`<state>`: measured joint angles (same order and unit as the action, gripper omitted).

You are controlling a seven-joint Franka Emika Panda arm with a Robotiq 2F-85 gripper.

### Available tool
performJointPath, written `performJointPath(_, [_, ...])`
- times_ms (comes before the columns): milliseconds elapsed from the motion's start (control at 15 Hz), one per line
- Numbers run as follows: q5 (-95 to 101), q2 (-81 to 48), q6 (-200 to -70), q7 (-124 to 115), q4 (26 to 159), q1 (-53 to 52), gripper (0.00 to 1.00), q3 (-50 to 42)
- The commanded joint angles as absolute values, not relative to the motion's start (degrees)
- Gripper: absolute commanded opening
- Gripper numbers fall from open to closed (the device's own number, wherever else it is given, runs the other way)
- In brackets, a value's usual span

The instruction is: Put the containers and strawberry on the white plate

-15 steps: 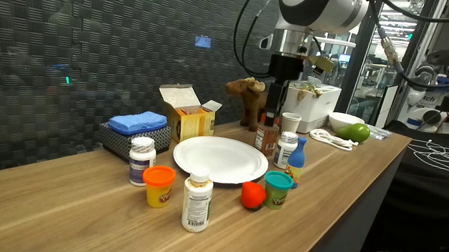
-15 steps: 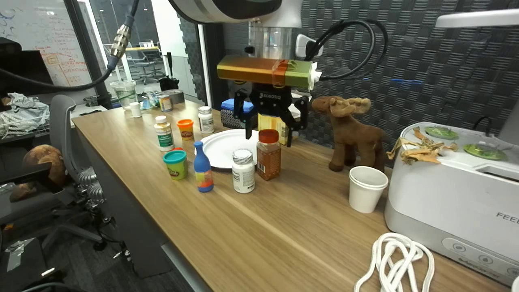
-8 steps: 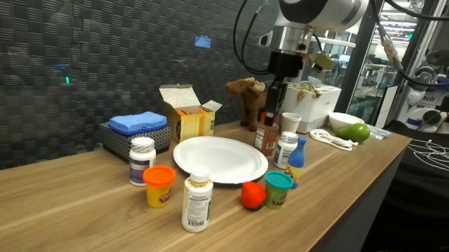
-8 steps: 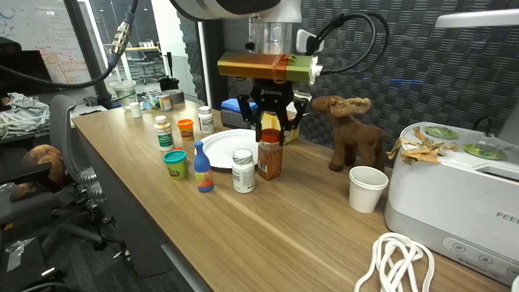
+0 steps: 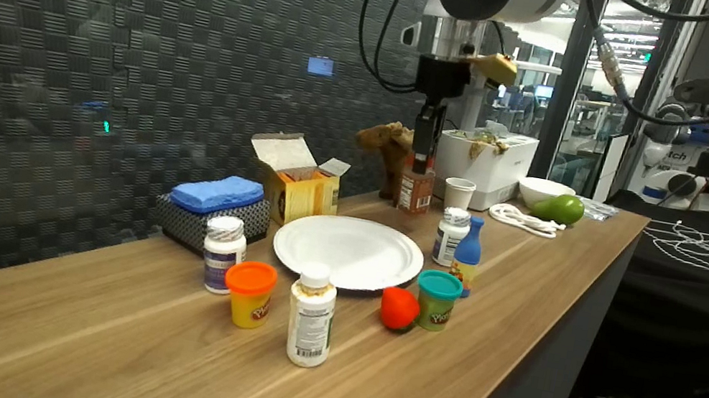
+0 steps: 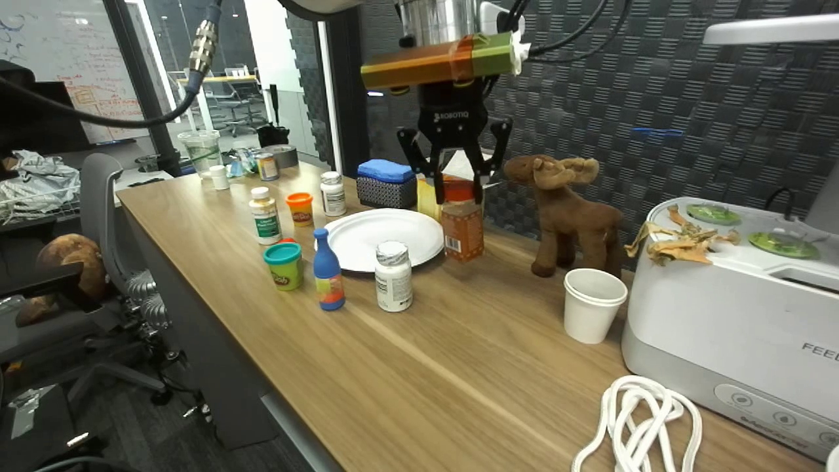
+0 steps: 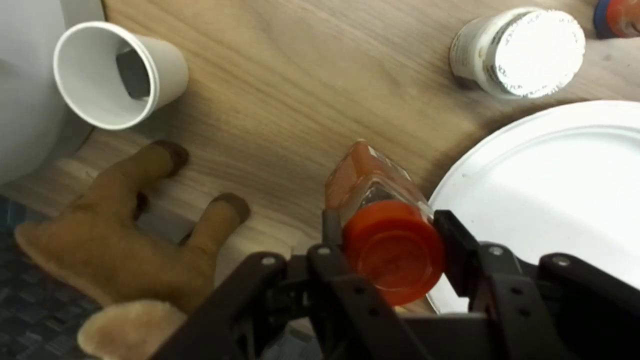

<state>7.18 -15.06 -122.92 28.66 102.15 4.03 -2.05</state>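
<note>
Now clamping the red-capped bottle (image 6: 464,236) by its cap in the gripper (image 6: 458,198), just clear of the table (image 6: 485,341). Having the plate (image 7: 550,210) below and beside it, a toy moose (image 6: 567,210) on the opposite side, a pill jar (image 6: 393,285) near; farther off, a blue bottle (image 6: 328,269), a green tub (image 6: 283,272) and the strawberry (image 5: 398,309); past the plate, an orange-lidded tub (image 6: 301,211) and two white bottles (image 6: 265,221).

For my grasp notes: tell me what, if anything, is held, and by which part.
The pincer holds the red-capped brown bottle by its red cap.
</note>
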Motion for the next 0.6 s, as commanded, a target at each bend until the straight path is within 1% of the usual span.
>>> performJointPath(0, [7.1, -16.4, -120.9, 29.4, 96.7, 3.1, 0.24, 0.1])
performJointPath(533, [1.2, -23.3, -119.5, 34.5, 90.6, 3.0, 0.24, 5.1])
